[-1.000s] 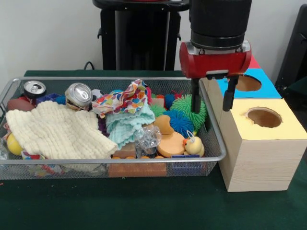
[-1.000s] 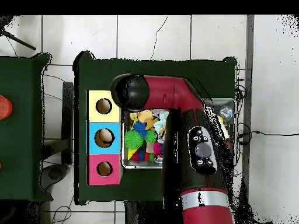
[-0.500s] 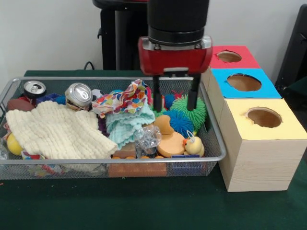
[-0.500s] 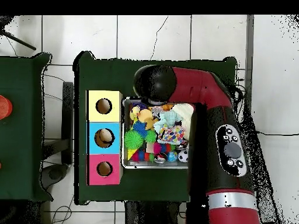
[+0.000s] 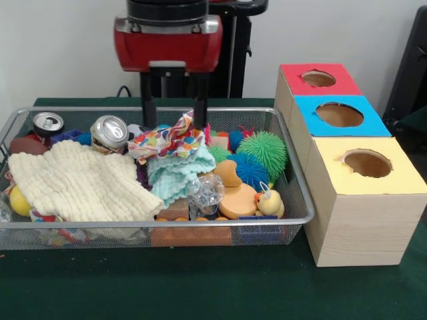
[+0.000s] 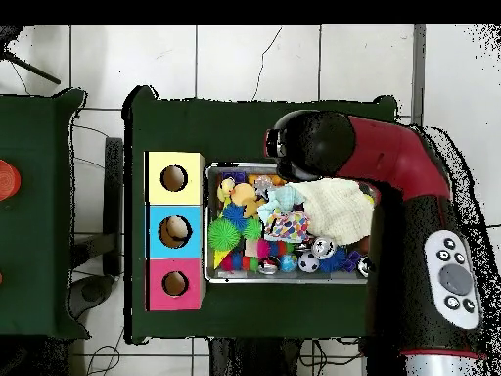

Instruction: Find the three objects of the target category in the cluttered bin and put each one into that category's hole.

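Hovering open and empty, hand (image 5: 173, 105) above front edge of wire bin

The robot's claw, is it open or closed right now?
Open. The gripper shows two black fingers hanging apart, with nothing between them.

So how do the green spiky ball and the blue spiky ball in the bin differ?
The green spiky ball looks larger than the blue spiky ball. The green spiky ball lies further back, by the bin's right wall; the blue spiky ball sits in front, beside the orange pieces. Both are round with soft spikes.
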Tool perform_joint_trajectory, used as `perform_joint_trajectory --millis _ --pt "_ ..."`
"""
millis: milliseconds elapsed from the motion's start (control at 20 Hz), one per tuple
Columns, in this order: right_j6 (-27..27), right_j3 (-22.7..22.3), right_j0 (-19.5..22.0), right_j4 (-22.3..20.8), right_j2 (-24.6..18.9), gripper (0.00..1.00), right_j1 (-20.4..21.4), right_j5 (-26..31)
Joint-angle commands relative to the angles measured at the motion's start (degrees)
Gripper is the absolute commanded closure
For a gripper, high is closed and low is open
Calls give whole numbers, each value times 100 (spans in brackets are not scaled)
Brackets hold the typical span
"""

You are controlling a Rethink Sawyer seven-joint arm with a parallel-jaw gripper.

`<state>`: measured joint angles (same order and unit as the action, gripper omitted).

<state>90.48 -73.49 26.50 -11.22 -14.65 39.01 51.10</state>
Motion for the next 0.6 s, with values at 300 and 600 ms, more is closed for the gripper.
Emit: perform_joint_trajectory --millis 300,600 --pt "-1178 -1321 388 -611 -740 0 7 -768" --pt "-849 -1428 354 -720 -808 0 -39 -994"
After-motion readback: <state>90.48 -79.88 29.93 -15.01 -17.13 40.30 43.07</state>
